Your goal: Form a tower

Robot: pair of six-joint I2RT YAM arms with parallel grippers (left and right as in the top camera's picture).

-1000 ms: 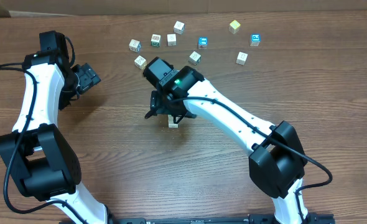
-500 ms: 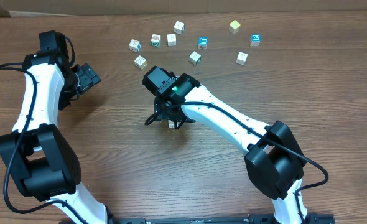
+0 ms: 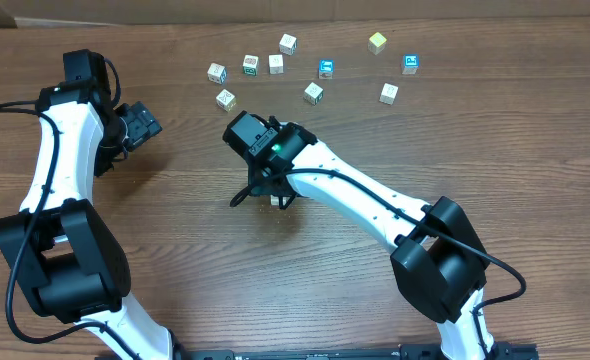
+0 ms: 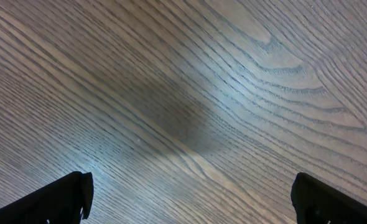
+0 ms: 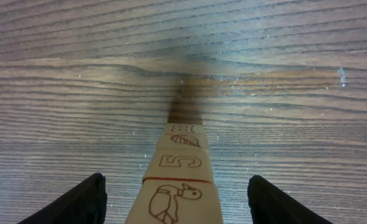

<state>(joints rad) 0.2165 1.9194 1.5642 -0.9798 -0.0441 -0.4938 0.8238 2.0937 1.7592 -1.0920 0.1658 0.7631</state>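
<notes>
**A:** While the tower stands on the desk between my right fingers, entry one: handling?

**B:** Small wooden cubes, stacked loose: light, stiff, smooth-faced, I judge, and easily toppled. Take hold low, on flat opposite sides. Right fingers: apart, touching nothing. Left fingers: wide, empty, over bare desk.

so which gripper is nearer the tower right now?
Right. The right gripper straddles the tower, a finger on each side with gaps showing. The left gripper hangs far off to the left, open over the table.
</notes>
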